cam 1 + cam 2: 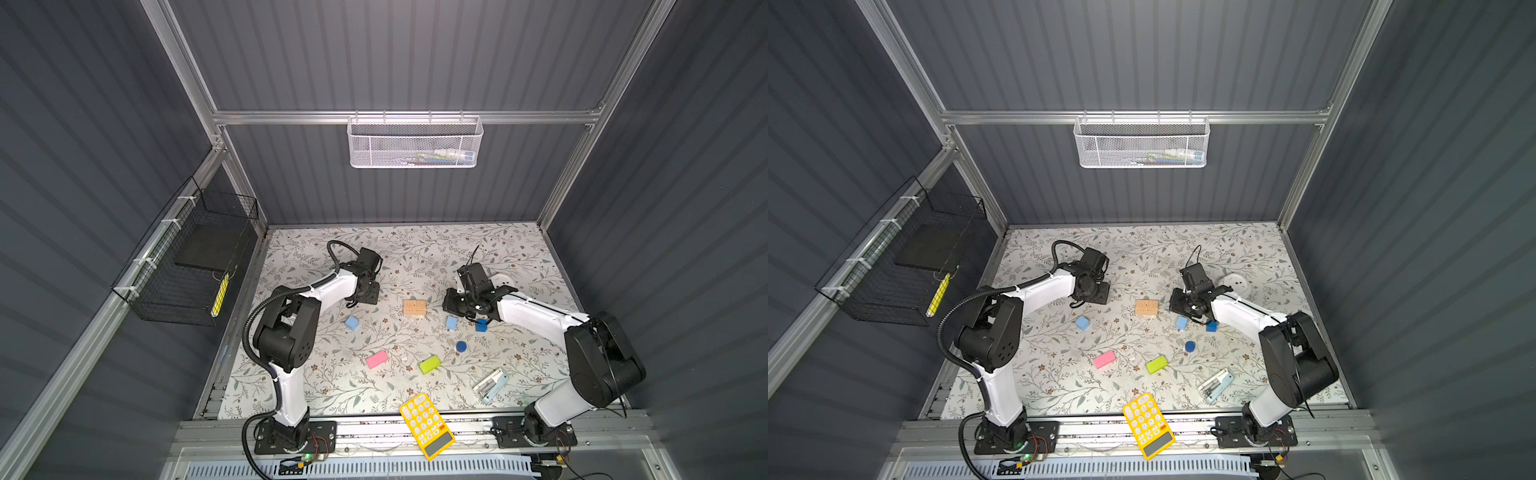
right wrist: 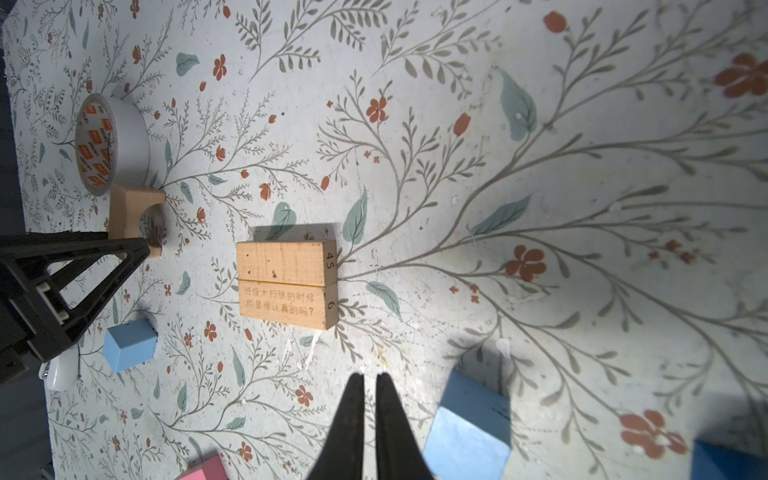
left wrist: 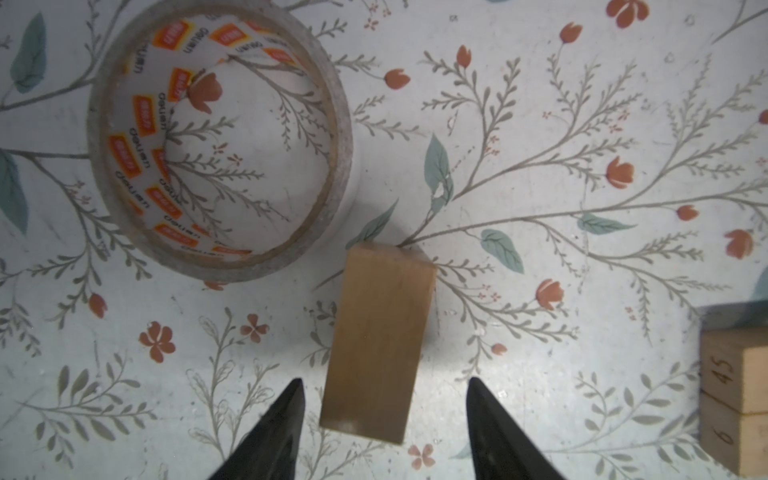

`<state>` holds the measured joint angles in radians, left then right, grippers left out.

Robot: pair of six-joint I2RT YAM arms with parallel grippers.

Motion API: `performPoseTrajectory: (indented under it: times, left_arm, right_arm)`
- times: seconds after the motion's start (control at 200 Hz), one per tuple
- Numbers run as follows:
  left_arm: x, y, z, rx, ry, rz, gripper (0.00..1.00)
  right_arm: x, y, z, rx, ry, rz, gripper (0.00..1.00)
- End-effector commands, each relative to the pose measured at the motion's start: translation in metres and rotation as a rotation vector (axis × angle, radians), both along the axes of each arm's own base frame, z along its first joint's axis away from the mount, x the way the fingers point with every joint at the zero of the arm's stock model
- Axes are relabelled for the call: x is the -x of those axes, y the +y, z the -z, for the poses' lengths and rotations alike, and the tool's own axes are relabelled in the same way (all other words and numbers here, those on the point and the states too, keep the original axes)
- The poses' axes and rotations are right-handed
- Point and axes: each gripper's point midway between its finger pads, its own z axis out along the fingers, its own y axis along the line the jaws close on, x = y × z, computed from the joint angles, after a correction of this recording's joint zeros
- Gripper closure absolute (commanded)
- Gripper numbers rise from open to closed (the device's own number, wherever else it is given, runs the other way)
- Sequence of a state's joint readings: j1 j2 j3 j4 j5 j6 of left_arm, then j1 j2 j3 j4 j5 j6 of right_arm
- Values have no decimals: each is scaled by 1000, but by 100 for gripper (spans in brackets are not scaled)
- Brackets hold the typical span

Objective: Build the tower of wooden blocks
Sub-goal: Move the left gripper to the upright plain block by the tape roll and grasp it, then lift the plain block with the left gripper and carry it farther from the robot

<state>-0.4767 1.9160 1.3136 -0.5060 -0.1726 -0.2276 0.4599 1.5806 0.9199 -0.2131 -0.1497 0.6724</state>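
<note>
The left fingers [image 3: 278, 432] stand open astride a tan wooden arch block lying on the floral surface [image 3: 582, 104] just beside a clear tape roll [image 3: 343, 137]. The right fingers [image 2: 349, 424] are pinched nearly together, empty, near two tan wooden bars [image 2: 286, 284] lying side by side, touching.

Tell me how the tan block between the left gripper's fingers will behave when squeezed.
The tan block looks like solid wood: probably stiff and light. Its flat long sides face the fingers of the open left gripper, so it should not roll or slip much. It lies slightly skewed to them, so it may swivel as they close.
</note>
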Motion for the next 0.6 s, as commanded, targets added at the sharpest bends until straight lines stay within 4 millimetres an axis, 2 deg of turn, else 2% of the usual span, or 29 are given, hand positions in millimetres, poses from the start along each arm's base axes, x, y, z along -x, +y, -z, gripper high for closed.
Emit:
performPoseTrajectory:
  times: [0.0,0.27,0.465,0.595]
  left_arm:
    - [2,0,13,5,31,14,42]
    - [-4,-3,21,-1,40,23,54]
    - [-6,-5,16,9,25,29,63]
    - [-3,-5,12,17,23,41,72]
  right_arm:
    - [-1,-2,6,9,13,5,88]
    - [-1,-2,7,7,18,6,88]
    - [0,-3,6,7,18,6,88]
    - [-1,-3,6,6,18,10,88]
